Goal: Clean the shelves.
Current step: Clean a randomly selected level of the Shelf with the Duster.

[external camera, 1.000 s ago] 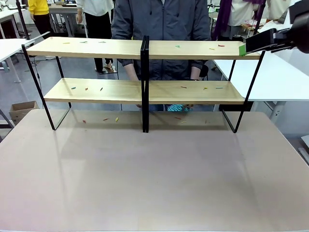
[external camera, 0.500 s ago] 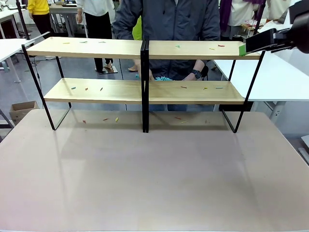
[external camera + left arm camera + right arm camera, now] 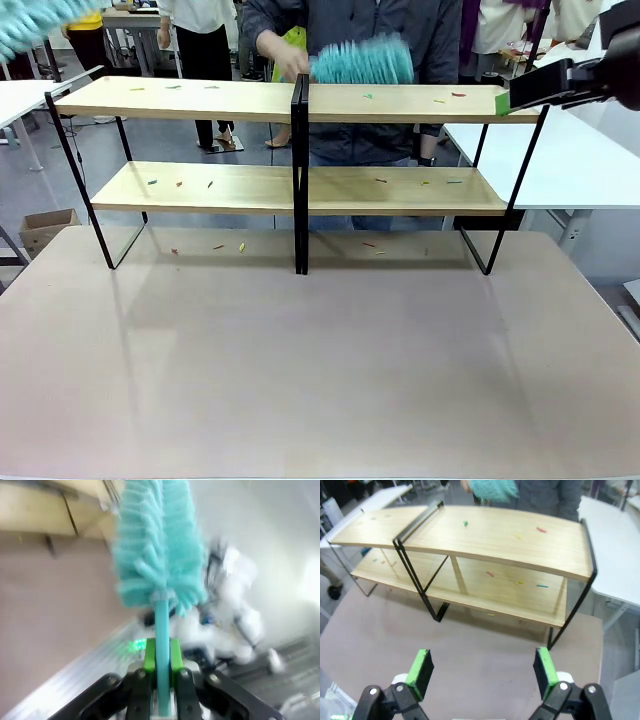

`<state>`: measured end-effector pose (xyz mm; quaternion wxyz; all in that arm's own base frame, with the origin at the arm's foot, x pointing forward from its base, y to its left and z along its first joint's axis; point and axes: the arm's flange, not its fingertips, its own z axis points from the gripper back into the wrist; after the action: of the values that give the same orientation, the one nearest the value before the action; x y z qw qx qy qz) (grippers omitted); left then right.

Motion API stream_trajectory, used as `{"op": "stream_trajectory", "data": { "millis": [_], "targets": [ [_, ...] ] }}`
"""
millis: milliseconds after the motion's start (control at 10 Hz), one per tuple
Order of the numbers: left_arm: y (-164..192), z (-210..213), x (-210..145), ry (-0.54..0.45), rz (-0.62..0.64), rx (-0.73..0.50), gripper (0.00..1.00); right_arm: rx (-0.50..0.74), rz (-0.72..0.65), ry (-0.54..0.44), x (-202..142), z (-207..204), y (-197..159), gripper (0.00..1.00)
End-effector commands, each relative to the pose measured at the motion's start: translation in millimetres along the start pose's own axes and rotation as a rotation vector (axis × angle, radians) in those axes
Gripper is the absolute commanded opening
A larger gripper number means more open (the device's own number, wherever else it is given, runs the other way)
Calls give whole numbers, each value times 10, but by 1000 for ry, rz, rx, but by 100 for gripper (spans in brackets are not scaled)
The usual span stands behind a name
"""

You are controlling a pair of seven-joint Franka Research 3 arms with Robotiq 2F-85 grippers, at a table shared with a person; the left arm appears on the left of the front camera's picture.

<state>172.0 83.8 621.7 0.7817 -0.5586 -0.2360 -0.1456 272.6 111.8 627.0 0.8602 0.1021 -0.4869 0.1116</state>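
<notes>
The shelves (image 3: pixel 200 98) stand across the far half of the table, their light-wood boards dotted with small coloured scraps (image 3: pixel 368 96). In the left wrist view my left gripper (image 3: pixel 161 666) is shut on the thin handle of a fluffy teal duster (image 3: pixel 157 550). That duster's blurred head (image 3: pixel 30 25) shows at the top left of the front view. A person's hand (image 3: pixel 272 45) holds a second teal duster (image 3: pixel 365 60) just above the top board. My right gripper (image 3: pixel 482 667) is open with nothing in it, facing the shelves (image 3: pixel 510 545). From the front it hangs beside the top board's right end (image 3: pixel 505 100).
More scraps (image 3: pixel 241 247) lie on the beige table (image 3: pixel 320 380) under the rack. White tables (image 3: pixel 590 160) flank it on both sides. A cardboard box (image 3: pixel 45 228) sits on the floor at the left. People stand behind the rack.
The person has lifted their duster from behind the lower board to above the top board. My left arm's duster has swept into the top left corner. The right gripper has stayed put.
</notes>
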Motion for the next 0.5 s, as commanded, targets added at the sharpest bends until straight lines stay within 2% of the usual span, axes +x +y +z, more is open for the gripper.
{"op": "stream_trajectory", "data": {
  "millis": [0,100,200,300,400],
  "targets": [
    [65,-466,-338,363,-272,20,13,2,5,3,3,-4,-16,100],
    [130,-695,-586,515,-351,69,13,2,5,3,3,-4,-16,100],
    [253,-950,-865,728,-388,113,13,2,5,3,3,-4,-16,100],
    [422,-1139,-1058,851,-415,184,13,2,5,3,3,-4,-16,100],
    [594,-1301,-1177,878,-413,291,13,2,5,3,3,-4,-16,100]
  ]
}}
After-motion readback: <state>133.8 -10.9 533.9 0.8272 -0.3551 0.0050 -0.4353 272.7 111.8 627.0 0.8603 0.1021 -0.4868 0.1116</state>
